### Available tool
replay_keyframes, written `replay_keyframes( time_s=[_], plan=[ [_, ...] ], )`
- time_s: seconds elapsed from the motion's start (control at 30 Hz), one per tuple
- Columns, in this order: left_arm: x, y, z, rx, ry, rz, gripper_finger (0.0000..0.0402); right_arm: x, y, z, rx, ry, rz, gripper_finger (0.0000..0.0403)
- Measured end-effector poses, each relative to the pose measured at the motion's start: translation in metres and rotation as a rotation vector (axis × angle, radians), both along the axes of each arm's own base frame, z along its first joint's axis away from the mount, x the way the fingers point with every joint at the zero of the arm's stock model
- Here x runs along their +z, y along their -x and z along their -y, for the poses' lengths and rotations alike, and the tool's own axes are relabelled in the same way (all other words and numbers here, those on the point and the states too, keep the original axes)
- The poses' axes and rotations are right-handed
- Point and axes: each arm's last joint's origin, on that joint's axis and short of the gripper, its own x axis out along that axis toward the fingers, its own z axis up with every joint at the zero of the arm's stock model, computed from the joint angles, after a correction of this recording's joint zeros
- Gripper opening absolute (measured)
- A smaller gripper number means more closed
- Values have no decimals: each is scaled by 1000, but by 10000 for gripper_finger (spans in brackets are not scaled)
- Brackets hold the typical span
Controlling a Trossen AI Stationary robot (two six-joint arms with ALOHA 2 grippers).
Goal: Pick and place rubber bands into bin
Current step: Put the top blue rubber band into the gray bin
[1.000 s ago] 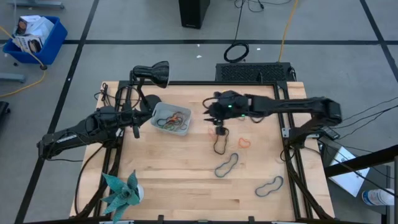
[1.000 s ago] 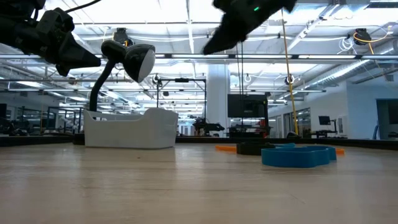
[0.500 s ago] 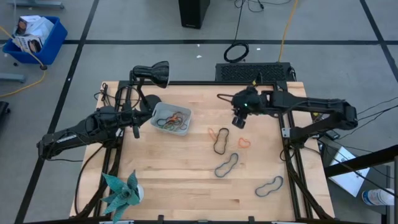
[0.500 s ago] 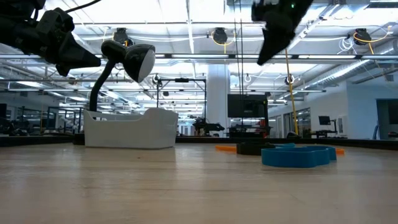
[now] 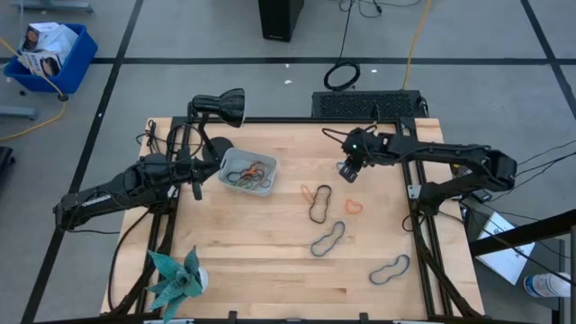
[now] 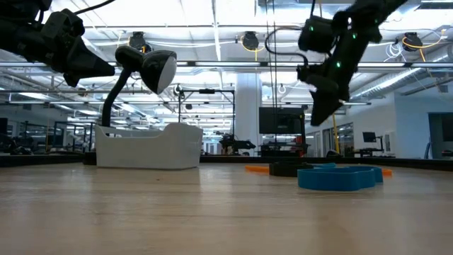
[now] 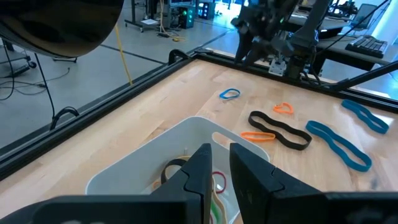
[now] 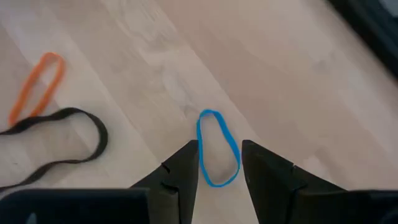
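no writing readable; right hand [image 8: 219, 163] open above blue band [image 8: 217, 148].

High view straight down; low view table-level; wrist views close, both seeing blue rubber band [image 8: 217, 148].

six loose rubber bands [image 5: 319, 203], one bin [image 5: 232, 163], one lamp [image 5: 220, 105]

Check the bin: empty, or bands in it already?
Not empty. The bin holds several bands, tangled, seen from above.
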Motion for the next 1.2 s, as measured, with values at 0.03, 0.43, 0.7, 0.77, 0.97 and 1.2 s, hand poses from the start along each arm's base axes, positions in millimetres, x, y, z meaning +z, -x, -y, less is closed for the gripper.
replay_keyframes(
  time_s=[0.03, 0.43, 0.7, 0.77, 0.97, 1.2],
  plan=[
    [0, 0, 0, 0, 0, 0, 63, -6, 2, 1, -4, -7, 3, 116],
    [0, 0, 0, 0, 0, 0, 63, -43, 15, 1, 3, 14, 9, 116],
    [0, 0, 0, 0, 0, 0, 63, -56, 20, -2, 18, 26, 12, 116],
    [0, 0, 0, 0, 0, 0, 63, -59, 22, -3, 18, 29, 16, 116],
    [0, 0, 0, 0, 0, 0, 63, -71, 24, -4, 9, 24, 17, 116],
    [0, 0, 0, 1, 4, 1, 63, -89, 20, 4, -6, 17, -14, 116]
  ],
)
